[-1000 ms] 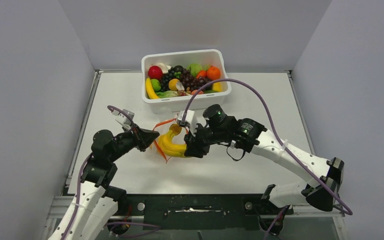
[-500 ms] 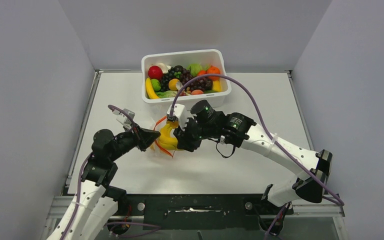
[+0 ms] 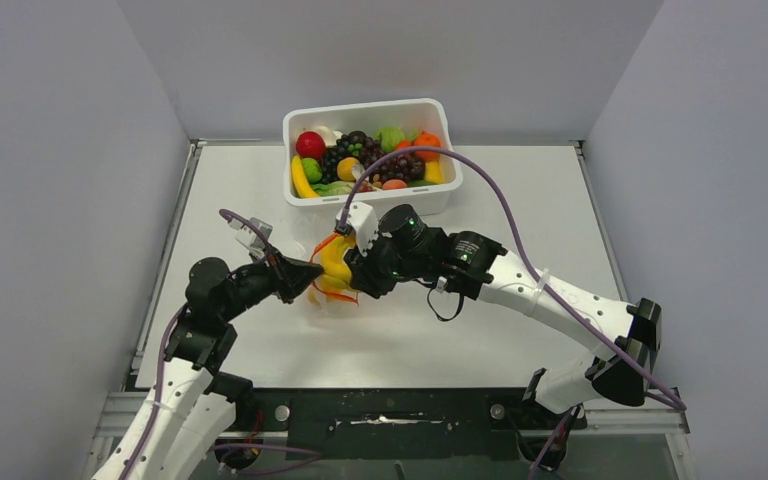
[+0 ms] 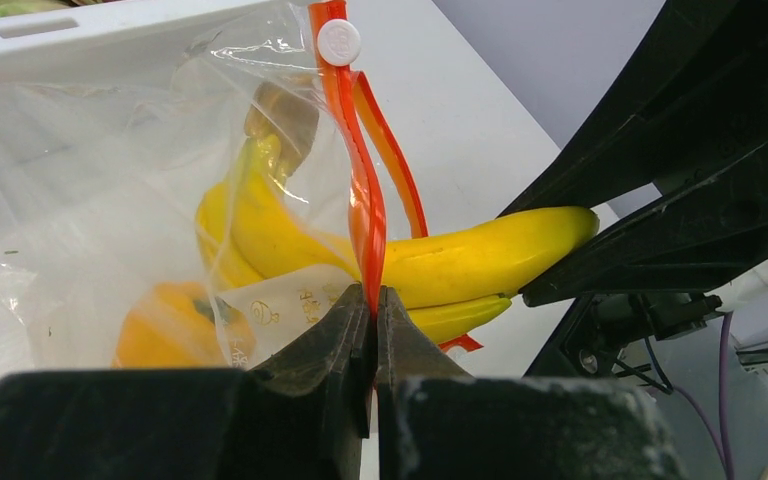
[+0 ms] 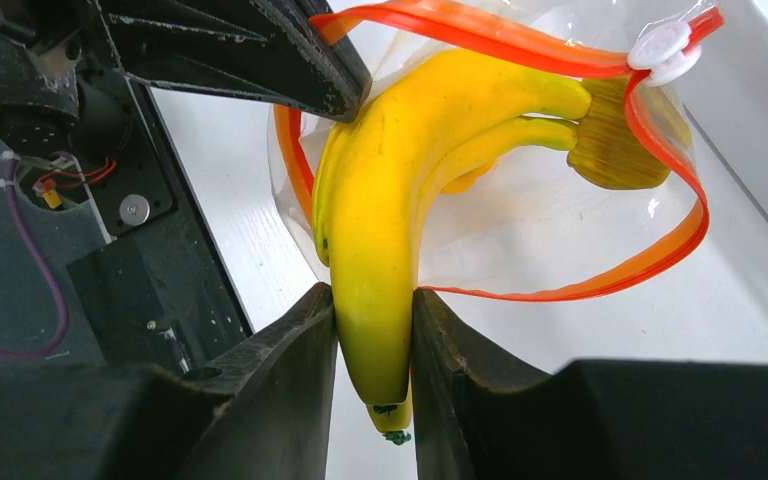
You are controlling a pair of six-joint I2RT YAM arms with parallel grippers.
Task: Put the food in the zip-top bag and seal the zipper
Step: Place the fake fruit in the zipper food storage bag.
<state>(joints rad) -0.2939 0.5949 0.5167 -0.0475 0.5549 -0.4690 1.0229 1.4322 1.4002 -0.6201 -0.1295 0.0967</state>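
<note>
The zip-top bag (image 4: 80, 170) hangs open above the table (image 3: 530, 200) near the white tub (image 3: 360, 110), its zipper (image 5: 520, 45) pinched in the closed left end effector (image 4: 373, 300); the right end effector (image 5: 373, 310) clamps the banana bunch (image 5: 400, 200), halfway through the mouth; an orange pepper (image 4: 160, 335) is inside; release and sealing remain

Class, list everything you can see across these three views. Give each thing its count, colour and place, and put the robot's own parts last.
zip-top bag: one, clear, in front of the tub, mouth open
zipper: one, orange-red, along the bag's mouth
slider: one, white, on the zipper
banana bunch: one, yellow, stem end in the bag's mouth, tips outside
pepper: one, orange-yellow, inside the bag
tub: one, white, far side of the table
toy produce: many, mixed colours, in the tub
table: one, white
left gripper: one, black, shut on the zipper
right gripper: one, black, shut on the banana bunch
</note>
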